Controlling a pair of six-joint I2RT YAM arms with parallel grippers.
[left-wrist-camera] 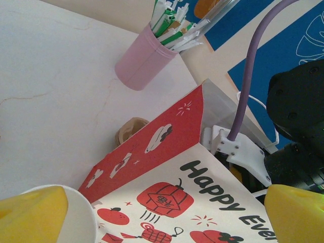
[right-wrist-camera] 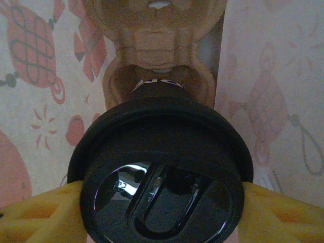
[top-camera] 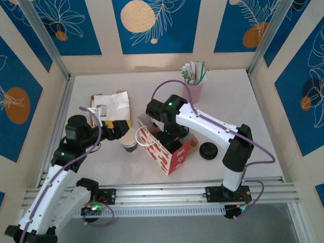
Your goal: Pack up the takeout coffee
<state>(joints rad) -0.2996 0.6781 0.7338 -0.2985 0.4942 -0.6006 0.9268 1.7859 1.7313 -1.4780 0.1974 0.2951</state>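
The takeout coffee point(top-camera: 130, 144), a small off-white paper cup without a lid, stands on the table just left of the red-and-white gift bag point(top-camera: 166, 152). Its white rim point(left-wrist-camera: 76, 220) shows beside one yellow finger point(left-wrist-camera: 31, 212) of my left gripper point(left-wrist-camera: 162, 217), which is open and faces the printed side of the bag point(left-wrist-camera: 202, 192). My right gripper point(top-camera: 171, 136) reaches down into the bag. It is shut on a second cup topped with a black lid point(right-wrist-camera: 162, 172), held between the yellow fingers point(right-wrist-camera: 35, 212) above a brown pulp cup carrier point(right-wrist-camera: 157, 45).
A loose black lid point(top-camera: 208, 151) lies on the table right of the bag. The pink cup of wrapped straws point(top-camera: 194, 87) stands at the back. A white paper sheet point(top-camera: 112, 105) lies over something brown at back left. Pulp carrier point(top-camera: 193, 145) pokes out beside the bag.
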